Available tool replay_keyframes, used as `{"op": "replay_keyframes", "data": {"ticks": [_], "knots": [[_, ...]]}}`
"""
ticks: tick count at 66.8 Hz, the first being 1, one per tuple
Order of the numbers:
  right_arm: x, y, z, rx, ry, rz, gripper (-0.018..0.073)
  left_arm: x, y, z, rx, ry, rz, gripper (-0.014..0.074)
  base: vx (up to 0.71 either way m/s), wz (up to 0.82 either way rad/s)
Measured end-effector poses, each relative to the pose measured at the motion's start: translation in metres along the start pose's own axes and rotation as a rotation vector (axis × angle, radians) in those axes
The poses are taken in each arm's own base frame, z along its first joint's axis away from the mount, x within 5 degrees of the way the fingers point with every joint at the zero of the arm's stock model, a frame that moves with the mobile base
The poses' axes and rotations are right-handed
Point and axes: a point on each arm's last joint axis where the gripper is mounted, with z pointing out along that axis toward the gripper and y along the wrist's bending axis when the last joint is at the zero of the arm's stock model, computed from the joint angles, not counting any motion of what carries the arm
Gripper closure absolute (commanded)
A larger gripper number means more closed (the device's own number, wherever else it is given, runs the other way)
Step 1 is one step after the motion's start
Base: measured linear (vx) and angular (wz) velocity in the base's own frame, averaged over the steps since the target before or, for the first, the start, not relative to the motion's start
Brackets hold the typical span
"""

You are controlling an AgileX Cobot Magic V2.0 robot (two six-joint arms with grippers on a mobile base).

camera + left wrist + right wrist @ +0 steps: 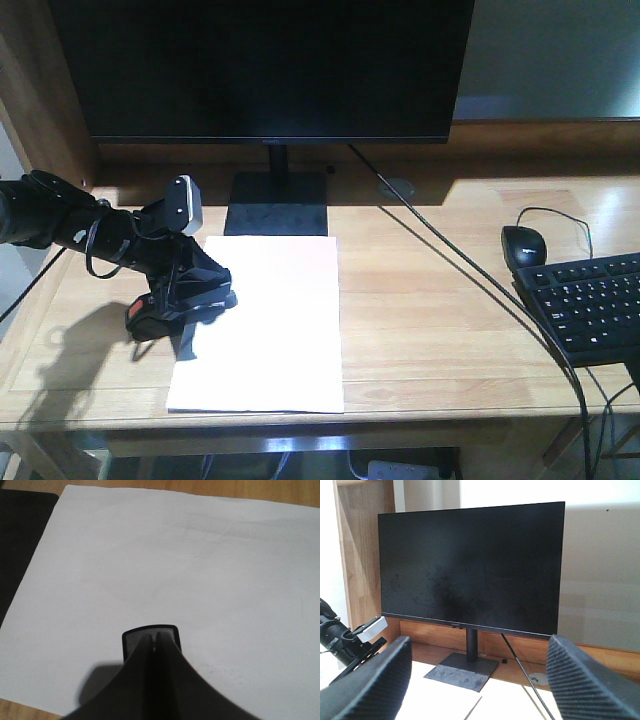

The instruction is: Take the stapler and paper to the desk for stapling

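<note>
The stapler (182, 302) is held in the left pincer (190, 290), closed on it, low over the left edge of the paper (265, 320), which lies flat on the counter (440, 320) ahead of the pincer and stretches away to its far side. In the left wrist view the stapler's silver front (150, 639) is seen just beyond the fingertips, over the white sheet; whether the sheet has been taken into the stapler's mouth cannot be told. The right pincer (480, 680) is open and empty, pointed at the monitor (470, 565), well apart from the work. The risk is judged to lie in the loose sheet — nothing is pinning it, so a sideways nudge from the stapler's base would likely slide or crease it rather than feed it between the plates. A press made with the stapler tilted might also let it twist within the grip, and a staple could be driven clear of the edge — or through no paper at all. The monitor stand (277, 203) sits just beyond the paper's far edge.
</note>
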Motion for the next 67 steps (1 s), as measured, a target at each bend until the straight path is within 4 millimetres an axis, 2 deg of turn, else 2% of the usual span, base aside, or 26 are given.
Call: {"op": "replay_keyframes", "data": {"ticks": [16, 27, 35, 44, 56, 67], "knots": [[0.000, 0.000, 0.000, 0.000, 0.000, 0.000, 0.0031, -0.004, 0.000, -0.005, -0.006, 0.008, -0.021, 0.0603, 0.00, 0.00], [0.000, 0.000, 0.000, 0.000, 0.000, 0.000, 0.0031, -0.021, 0.002, -0.029, -0.067, 0.051, -0.053, 0.0603, 0.00, 0.00], [0.000, 0.000, 0.000, 0.000, 0.000, 0.000, 0.0031, -0.044, 0.009, -0.059, -0.160, 0.085, -0.137, 0.0603, 0.00, 0.00], [0.000, 0.000, 0.000, 0.000, 0.000, 0.000, 0.0031, -0.072, 0.014, -0.101, -0.271, 0.149, -0.245, 0.0603, 0.00, 0.00], [0.000, 0.000, 0.000, 0.000, 0.000, 0.000, 0.0031, -0.103, 0.006, -0.157, -0.388, 0.241, -0.463, 0.0603, 0.00, 0.00], [0.000, 0.000, 0.000, 0.000, 0.000, 0.000, 0.0031, -0.127, -0.008, -0.195, -0.478, 0.209, -0.665, 0.0603, 0.00, 0.00]]}}
